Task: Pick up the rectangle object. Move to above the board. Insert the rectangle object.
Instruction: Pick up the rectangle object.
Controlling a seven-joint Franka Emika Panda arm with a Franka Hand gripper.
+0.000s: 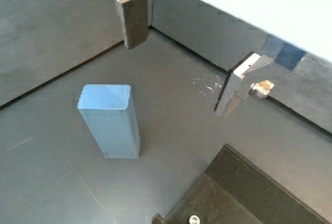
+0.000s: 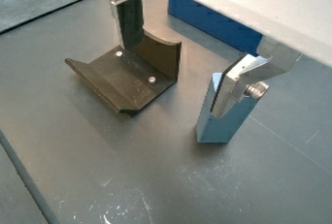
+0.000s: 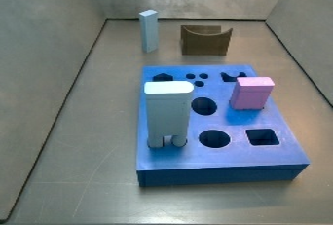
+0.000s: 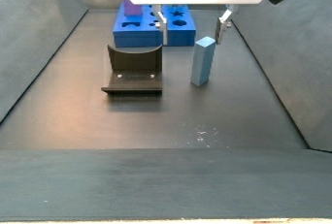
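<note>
The rectangle object (image 3: 150,30) stands upright, long axis vertical, on the dark grey floor (image 3: 92,122) in the upper middle of a side view, with bare floor all round it and grey walls beyond. The fixture (image 3: 203,40) sits beside it. The board (image 3: 221,156) lies lower, well apart. The gripper (image 1: 188,58) hangs above, jaws spread wide, holding nothing.

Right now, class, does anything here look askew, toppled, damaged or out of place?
Nothing stands out. The rectangle object stands upright on the floor beside the fixture. The pincer hangs open above them, holding nothing. On the board the pink cube and the pale two-legged block stand upright.
</note>
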